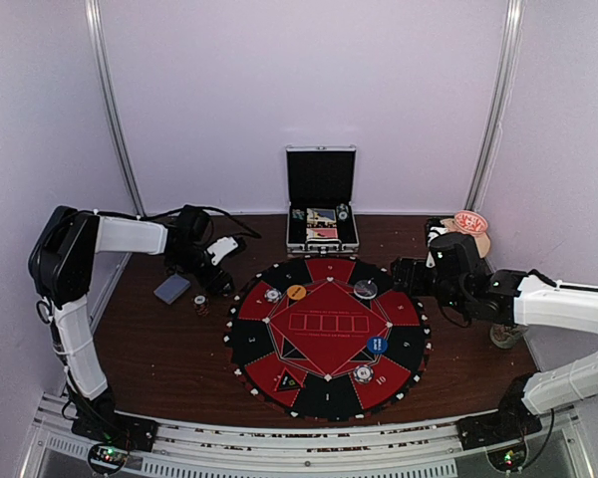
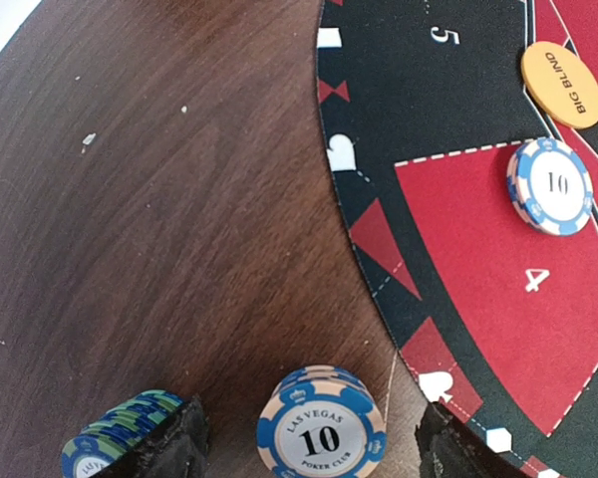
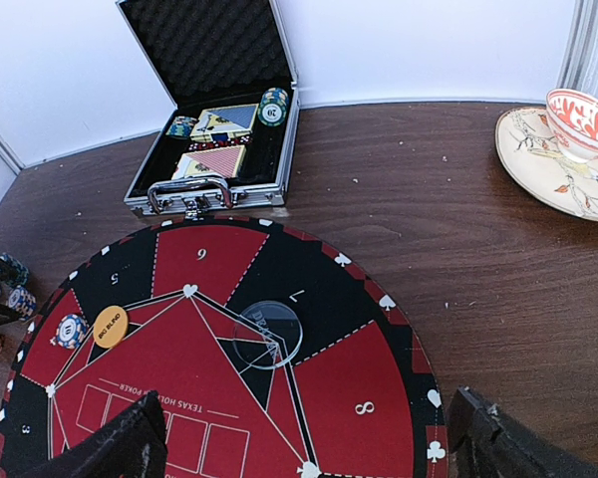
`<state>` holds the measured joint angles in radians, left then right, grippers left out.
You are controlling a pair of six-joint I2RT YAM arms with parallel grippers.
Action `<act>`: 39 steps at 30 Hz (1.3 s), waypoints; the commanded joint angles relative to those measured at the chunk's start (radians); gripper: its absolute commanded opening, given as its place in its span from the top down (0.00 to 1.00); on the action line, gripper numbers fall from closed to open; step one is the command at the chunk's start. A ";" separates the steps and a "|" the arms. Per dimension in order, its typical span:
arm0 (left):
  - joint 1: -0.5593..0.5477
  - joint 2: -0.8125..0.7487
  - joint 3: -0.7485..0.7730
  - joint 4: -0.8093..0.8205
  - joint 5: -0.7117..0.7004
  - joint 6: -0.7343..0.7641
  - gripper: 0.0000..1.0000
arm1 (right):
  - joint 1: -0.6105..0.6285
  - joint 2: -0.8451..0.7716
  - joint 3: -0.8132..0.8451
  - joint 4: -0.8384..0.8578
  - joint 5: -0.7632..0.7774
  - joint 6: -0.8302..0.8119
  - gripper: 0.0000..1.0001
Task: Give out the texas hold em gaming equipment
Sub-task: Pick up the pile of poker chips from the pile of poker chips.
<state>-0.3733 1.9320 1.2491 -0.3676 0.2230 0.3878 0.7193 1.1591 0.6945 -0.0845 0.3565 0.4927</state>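
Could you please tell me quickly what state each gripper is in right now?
Left gripper: open, straddling the blue chip stack, not touching.
Right gripper: open, holding nothing.

The blue-and-white chip (image 2: 322,435) on the bare wood reads "LAS VEGAS 10 POKER CLUB", and a second chip (image 2: 550,185) on the round mat (image 2: 478,249) shows "10". The orange disc (image 2: 561,84) on the mat says "BIG BLIND". The mat's sectors carry white numerals 4, 5, 6, 7 and 8, and a line near its centre begins "TEXAS HOL".
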 commanded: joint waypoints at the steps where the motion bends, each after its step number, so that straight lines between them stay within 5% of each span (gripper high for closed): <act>1: 0.001 0.016 -0.005 0.026 -0.008 0.014 0.26 | -0.006 -0.004 -0.012 0.015 0.001 -0.014 0.01; 39: 0.001 0.024 -0.003 0.003 -0.020 0.035 0.39 | -0.006 -0.004 -0.011 0.016 -0.002 -0.019 0.01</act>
<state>-0.3729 1.9415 1.2491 -0.3687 0.2050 0.4072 0.7193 1.1591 0.6945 -0.0845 0.3557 0.4812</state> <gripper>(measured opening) 0.625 0.987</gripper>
